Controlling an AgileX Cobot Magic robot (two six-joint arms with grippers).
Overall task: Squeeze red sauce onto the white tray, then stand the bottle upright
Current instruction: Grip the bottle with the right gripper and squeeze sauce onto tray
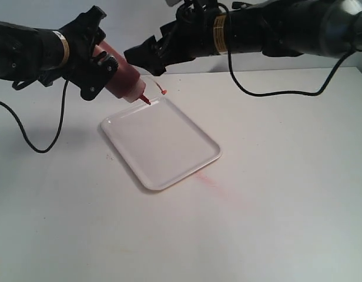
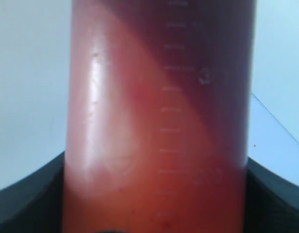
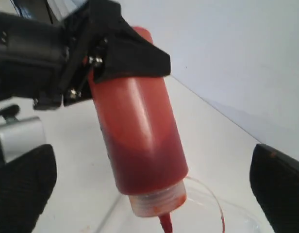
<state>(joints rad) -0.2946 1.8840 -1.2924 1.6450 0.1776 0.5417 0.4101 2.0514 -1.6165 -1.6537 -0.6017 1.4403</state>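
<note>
**Left gripper** (image 1: 100,69): the fingers (image 2: 23,199) are closed partway and clamp the bottle (image 1: 123,77) around its barrel, towards the base end. One finger shows on each side of the barrel in the left wrist view.

**Bottle:** it is tilted steeply with the nozzle (image 1: 145,100) pointing down. The tip is at the far corner of the white tray (image 1: 169,150); contact cannot be determined. The red sauce (image 3: 147,170) is pooled dark at the cap end inside the bottle. The small cap (image 1: 164,91) hangs beside the nozzle.

**Right gripper** (image 1: 144,57): the fingers are spread wide and hold nothing. The bottle lies ahead of them and no contact is visible.

**Arms:** the left arm (image 1: 22,53) reaches in from the left with its wrist angled downward. The right arm (image 1: 275,26) extends roughly level from the right, above the table (image 1: 275,205).
</note>
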